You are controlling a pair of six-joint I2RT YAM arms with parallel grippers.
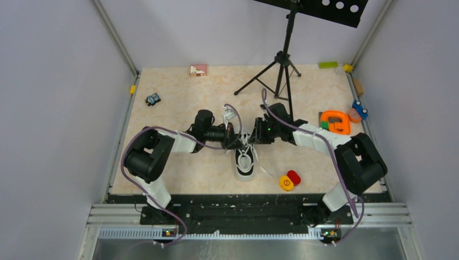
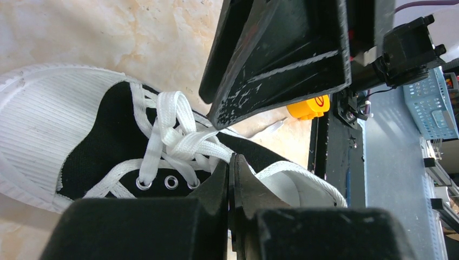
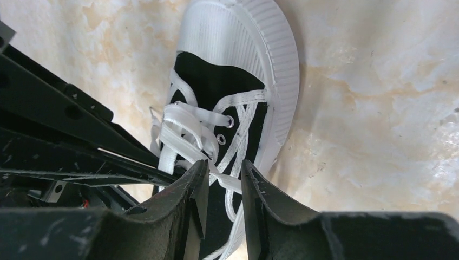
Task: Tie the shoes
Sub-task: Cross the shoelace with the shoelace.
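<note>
Left pincer (image 2: 229,173) hiding any pinch on lace (image 2: 178,135); right pincer (image 3: 224,181) blocking sneaker (image 3: 216,76) heel; top view rendering lace too small.

No words, brands or numbers can be read anywhere. The only sign is a red mark on the yellow disc (image 1: 286,183), lower right of centre on the counter (image 1: 178,168), too small to make out.

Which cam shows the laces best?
Left wrist: the laces sit mid-frame, with the crossings and loops sharp. Right wrist shows them too, but partly hidden at the frame's left. Top external: the sneaker is small and the laces are barely resolvable.
</note>
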